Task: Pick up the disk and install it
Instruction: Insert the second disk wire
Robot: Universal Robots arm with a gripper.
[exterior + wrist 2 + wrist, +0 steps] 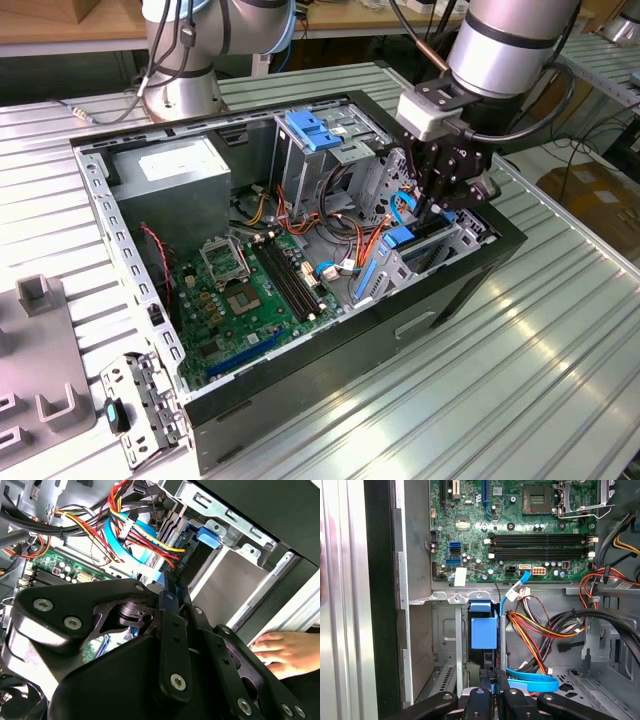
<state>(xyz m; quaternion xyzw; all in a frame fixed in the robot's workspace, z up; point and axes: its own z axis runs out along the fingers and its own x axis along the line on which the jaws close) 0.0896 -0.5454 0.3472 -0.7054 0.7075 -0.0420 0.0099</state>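
Black linkages of my tool [493, 687] fill the foreground, fingers pinched together on the upper edge of the disk [483, 632], which stands on edge in the drive bay [430, 250] at the computer case's [250, 420] three o'clock corner in the exterior view. Installation looks under way; seating it fully calls for a straight, careful push. A hand [282, 652] rests nearby.

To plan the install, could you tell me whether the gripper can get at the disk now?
Probably yes: the gripper sits right at the disk in the drive bay; the cables lie beside, not between.
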